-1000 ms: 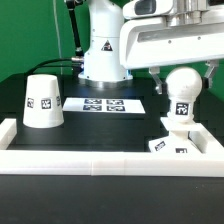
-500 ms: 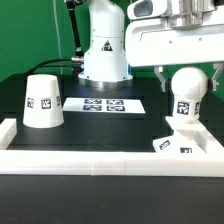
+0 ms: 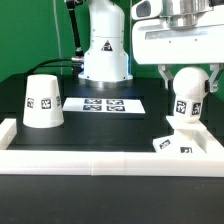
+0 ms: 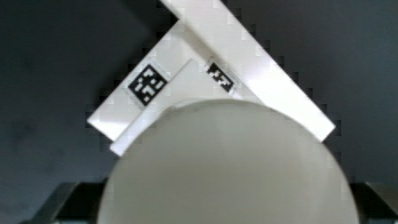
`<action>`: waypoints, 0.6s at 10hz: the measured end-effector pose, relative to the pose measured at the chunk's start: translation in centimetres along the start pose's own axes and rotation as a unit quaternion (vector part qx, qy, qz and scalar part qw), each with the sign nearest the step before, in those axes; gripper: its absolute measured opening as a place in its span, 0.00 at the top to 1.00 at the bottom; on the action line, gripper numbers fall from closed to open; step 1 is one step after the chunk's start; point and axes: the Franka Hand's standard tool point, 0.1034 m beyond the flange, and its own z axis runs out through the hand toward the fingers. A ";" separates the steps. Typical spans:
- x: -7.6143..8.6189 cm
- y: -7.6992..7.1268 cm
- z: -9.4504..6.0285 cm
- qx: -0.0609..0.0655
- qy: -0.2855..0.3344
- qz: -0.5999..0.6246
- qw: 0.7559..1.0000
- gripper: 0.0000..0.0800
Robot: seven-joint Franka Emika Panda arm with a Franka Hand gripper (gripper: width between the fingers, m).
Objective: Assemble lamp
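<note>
From the exterior view, the arm (image 3: 180,35) reaches in at about 1 o'clock and points straight down. Its fingers (image 3: 164,72) are spread wide, one on each side of the bulb (image 3: 186,100). They hold the bulb by its big round head. The bulb stands up at about 3 o'clock on the black worktop (image 3: 100,130). It leans just a little. Its bottom end sits on the flat base (image 3: 172,143), which lies at about 4 o'clock, close to the white rail (image 3: 100,163) at the front. Small black and white tags show on the bulb and on the base.

The shade (image 3: 42,102) stands alone at about 9 o'clock, well apart from the bulb. Its narrow end is on top and one tag faces the camera. The marker board (image 3: 105,104) lies flat near the middle, between the shade and the bulb. The robot's white body (image 3: 103,45) stands behind it at 12 o'clock.

From the wrist view, the camera looks down over the bulb. The round head (image 4: 222,160) is very near and fills a big part of the picture, so it looks blurry. Past it lies the base (image 4: 178,100), flat on the dark worktop. The base has sharp corners and two tags on its top. The spot where the bulb meets the base is hidden behind the round head.
</note>
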 end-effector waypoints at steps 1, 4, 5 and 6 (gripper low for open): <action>0.1 0.1 0.0 0.002 -0.001 0.029 1.000 0.28; 0.0 0.0 0.0 0.005 -0.006 0.091 0.996 0.28; 0.0 0.0 0.0 0.005 -0.006 0.086 0.996 0.15; 0.0 0.0 0.0 0.005 -0.006 0.062 0.998 0.13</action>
